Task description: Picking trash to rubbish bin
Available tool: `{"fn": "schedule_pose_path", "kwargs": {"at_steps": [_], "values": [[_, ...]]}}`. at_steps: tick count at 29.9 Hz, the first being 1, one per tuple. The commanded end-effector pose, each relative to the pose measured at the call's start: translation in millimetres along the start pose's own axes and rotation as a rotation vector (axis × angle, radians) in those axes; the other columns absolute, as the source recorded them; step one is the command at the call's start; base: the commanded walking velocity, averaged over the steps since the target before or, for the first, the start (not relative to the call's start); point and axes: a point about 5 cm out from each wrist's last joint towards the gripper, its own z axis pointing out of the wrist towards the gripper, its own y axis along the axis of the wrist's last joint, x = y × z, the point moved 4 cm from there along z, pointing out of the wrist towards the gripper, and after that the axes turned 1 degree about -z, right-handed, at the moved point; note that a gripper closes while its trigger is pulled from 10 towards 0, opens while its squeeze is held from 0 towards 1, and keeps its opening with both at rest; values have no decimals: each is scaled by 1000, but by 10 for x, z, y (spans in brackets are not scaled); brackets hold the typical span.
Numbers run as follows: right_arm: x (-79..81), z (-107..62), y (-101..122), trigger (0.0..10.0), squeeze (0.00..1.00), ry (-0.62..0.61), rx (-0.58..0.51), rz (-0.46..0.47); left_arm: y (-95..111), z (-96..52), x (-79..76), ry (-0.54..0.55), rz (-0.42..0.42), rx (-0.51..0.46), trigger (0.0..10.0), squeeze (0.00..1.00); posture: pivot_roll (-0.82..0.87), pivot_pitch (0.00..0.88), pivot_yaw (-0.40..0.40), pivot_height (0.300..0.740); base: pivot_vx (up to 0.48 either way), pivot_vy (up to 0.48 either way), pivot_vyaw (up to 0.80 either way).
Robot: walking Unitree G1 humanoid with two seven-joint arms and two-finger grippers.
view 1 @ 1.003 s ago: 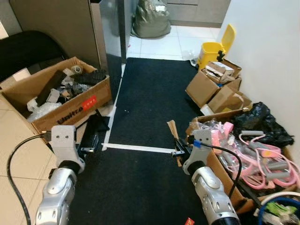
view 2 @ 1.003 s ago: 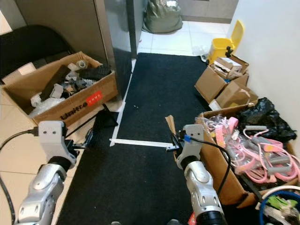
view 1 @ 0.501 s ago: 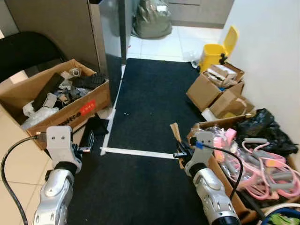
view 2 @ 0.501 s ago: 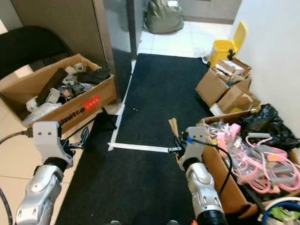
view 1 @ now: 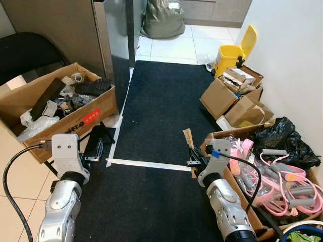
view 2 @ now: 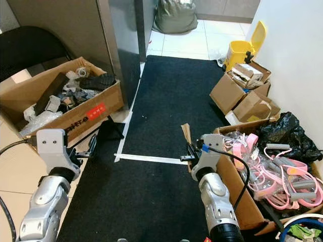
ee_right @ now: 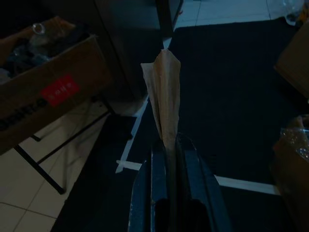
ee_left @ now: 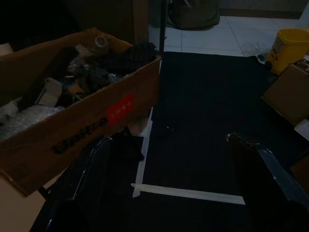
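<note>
Now your view has crept forward along the long black floor mat (view 1: 166,116), so the yellow flip-lid rubbish bin (view 1: 229,53) at upper right sits nearer. At left, the big brown cardboard box (view 1: 81,116) holds dark parts and bubble wrap; at lower right, the open carton (view 1: 234,179) overflows with pink tubing. Your right gripper (ee_right: 166,159) at centre pinches the creased tan paper scrap (ee_right: 165,96) upright between closed fingers. Your left gripper (ee_left: 159,212) hangs empty, spread wide.
</note>
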Motion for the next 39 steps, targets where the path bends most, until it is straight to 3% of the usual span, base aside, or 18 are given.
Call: {"fn": "schedule_pose_path", "kwargs": {"at_steps": [1, 39], "values": [[-33, -46, -68, 10000, 0, -15, 13, 21, -51, -9, -19, -7, -16, 16, 10000, 0, 77, 102, -5, 740, 255, 0, 0], [9, -72, -103, 10000, 0, -8, 13, 31, -28, 14, -43, -33, -9, 21, 10000, 0, 93, 121, 13, 740, 295, 0, 0]]}}
